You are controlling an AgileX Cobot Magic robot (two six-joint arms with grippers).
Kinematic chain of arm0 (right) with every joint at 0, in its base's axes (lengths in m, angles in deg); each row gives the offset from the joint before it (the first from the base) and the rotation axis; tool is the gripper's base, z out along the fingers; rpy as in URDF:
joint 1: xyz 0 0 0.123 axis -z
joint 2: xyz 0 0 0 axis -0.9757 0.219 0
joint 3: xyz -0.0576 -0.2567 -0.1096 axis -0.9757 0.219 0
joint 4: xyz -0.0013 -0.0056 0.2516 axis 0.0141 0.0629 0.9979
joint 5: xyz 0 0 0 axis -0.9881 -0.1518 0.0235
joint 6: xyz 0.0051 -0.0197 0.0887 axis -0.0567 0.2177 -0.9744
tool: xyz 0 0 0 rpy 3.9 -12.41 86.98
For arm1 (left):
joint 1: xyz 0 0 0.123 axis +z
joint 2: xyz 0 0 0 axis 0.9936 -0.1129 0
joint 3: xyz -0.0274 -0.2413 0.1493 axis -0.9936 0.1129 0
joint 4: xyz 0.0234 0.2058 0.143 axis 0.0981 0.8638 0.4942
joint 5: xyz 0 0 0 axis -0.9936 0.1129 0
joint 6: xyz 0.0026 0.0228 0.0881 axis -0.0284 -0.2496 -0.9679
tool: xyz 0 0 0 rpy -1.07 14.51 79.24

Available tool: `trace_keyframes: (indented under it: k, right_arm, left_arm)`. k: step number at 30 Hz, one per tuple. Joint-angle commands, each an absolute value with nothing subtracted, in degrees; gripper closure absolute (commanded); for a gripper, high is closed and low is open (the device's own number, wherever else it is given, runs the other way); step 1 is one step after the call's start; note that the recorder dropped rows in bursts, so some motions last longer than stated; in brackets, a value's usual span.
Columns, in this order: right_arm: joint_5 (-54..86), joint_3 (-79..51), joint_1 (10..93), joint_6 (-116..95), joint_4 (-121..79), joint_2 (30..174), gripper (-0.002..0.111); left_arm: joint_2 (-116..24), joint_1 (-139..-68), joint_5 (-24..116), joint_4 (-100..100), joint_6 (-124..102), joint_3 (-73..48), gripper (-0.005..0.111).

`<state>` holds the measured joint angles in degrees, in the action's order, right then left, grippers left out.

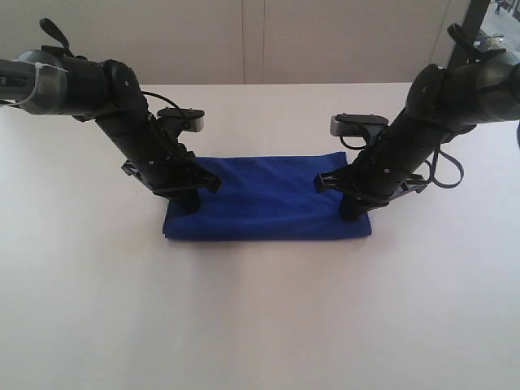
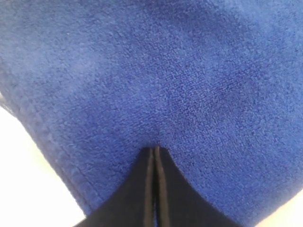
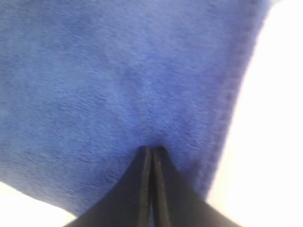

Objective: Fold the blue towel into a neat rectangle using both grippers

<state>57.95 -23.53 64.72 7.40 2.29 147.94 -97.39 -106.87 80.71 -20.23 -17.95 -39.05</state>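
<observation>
Towel (image 1: 268, 199) lies flat, its long axis running left to right.

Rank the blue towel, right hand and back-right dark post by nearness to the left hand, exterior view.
1. blue towel: directly under the left hand, which meets its left end.
2. right hand: across the towel, at its right end.
3. dark post: far back right corner.

Loads of bare table (image 1: 260, 325) all round the blue towel (image 1: 268, 199) — only the left gripper (image 1: 188, 203) and right gripper (image 1: 352, 213) block its two ends.
</observation>
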Motion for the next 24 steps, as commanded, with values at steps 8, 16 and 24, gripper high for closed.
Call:
trace_keyframes:
  k: [8, 16, 24]
  right_arm:
    - [58.59, -23.31, 67.76, 3.75, -6.22, 147.5, 0.108]
    - [57.96, -23.31, 67.76, 3.64, -3.32, 145.72, 0.108]
    - [57.27, -23.31, 67.76, 3.75, -3.18, 140.22, 0.108]
  left_arm:
    - [-97.58, -106.84, 81.93, -20.15, -17.87, -39.01, 0.107]
    - [-97.07, -106.84, 81.32, -20.15, -17.87, -39.01, 0.107]
    - [-93.39, -106.71, 81.47, -19.26, -17.87, -39.01, 0.107]
